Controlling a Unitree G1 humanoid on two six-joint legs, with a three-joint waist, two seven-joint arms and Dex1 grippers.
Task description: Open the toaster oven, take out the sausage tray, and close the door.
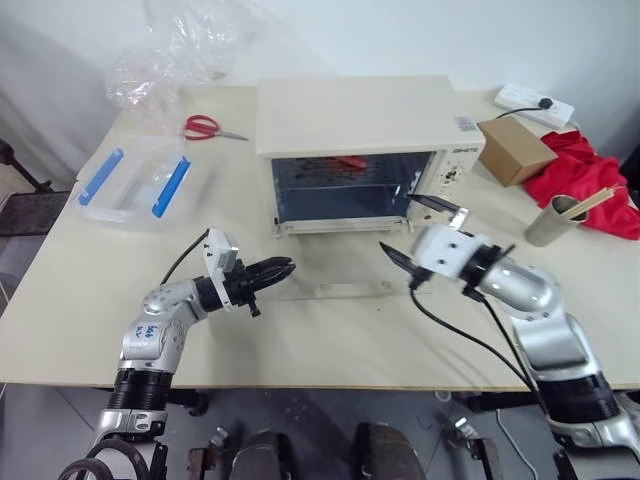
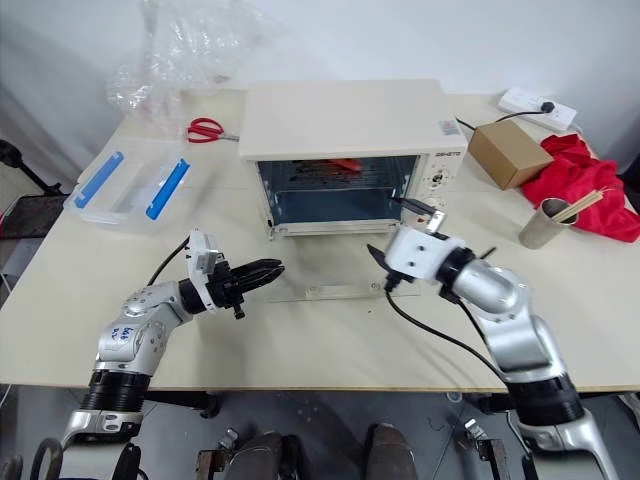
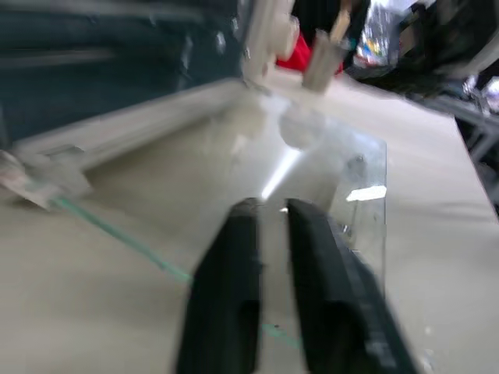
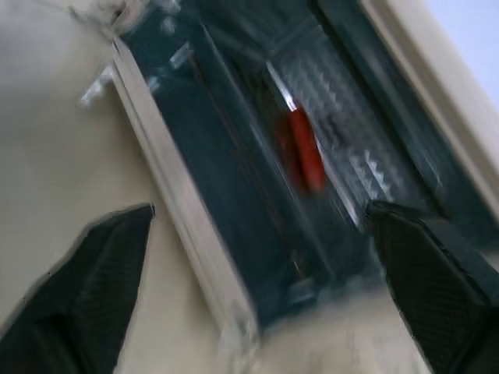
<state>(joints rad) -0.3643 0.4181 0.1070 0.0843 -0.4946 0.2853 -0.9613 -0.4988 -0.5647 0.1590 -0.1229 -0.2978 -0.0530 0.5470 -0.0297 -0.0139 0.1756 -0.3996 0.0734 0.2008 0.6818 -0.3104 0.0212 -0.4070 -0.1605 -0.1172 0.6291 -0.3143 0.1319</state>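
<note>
Right hand (image 1: 408, 243) wide open, empty

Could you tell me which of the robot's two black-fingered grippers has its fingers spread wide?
The right gripper, its fingers splayed before the cream-white toaster oven; the left gripper's fingers sit nearly together.

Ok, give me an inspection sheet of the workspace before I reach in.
Surface: beige table.
Job's things: toaster oven open, door lying flat on the table; sausage tray inside with a red sausage.
Clutter: clear plastic box, red scissors, plastic bag, cardboard box, red cloth, metal cup.
Grippers: left gripper at the door's left edge, slightly parted, empty; right gripper wide open facing the cavity.
Cables: power strip plugged.
Surroundings: white wall.
</note>
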